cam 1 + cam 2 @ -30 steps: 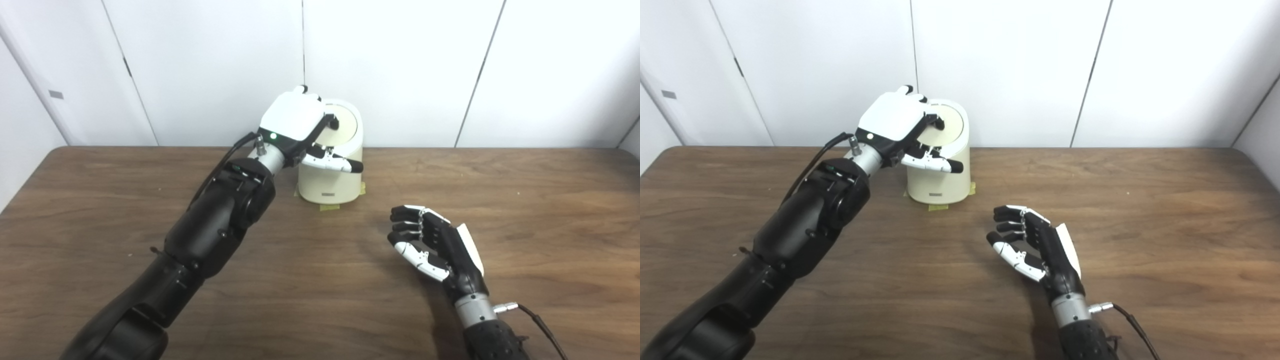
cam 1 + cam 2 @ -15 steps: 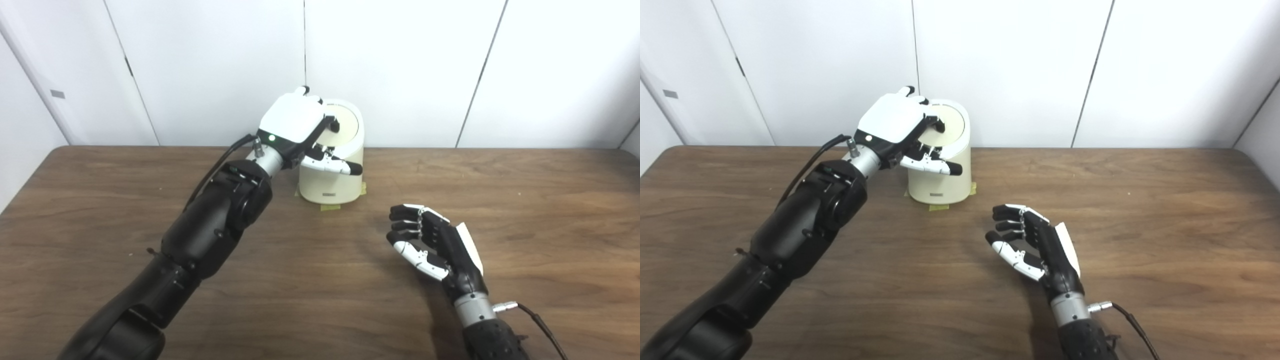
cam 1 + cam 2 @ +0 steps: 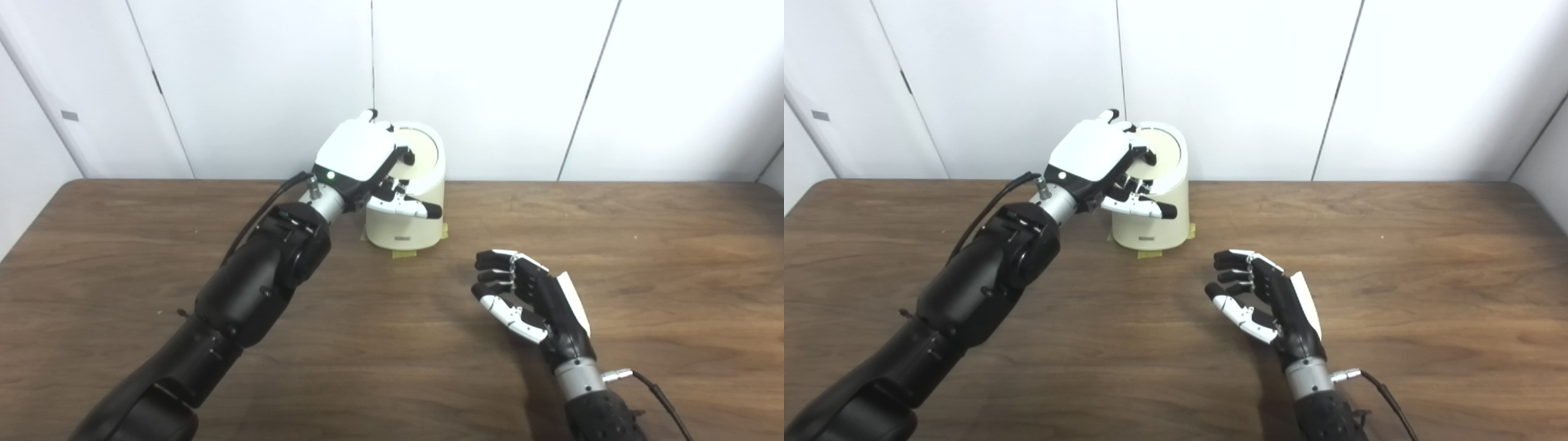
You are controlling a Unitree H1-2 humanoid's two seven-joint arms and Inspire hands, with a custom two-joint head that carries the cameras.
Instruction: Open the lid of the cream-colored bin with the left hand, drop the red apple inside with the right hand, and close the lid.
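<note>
The cream-colored bin (image 3: 407, 223) stands at the back middle of the table, its round lid (image 3: 424, 149) lying flat on top. My left hand (image 3: 358, 150) hovers over the bin's left top edge. Its fingers are spread with the tips at the lid, and the thumb (image 3: 416, 208) sticks out across the bin's front. It holds nothing. My right hand (image 3: 533, 300) is open and empty, palm facing left, well above the table in front of and to the right of the bin. No red apple is in view.
Yellowish tape pieces (image 3: 404, 253) mark the bin's base on the brown wooden table (image 3: 643, 245). White wall panels (image 3: 490, 73) stand right behind the bin. A cable (image 3: 655, 383) runs from my right wrist.
My left hand has barely moved and is still at the lid. My right hand has not moved. The lid looks unchanged.
</note>
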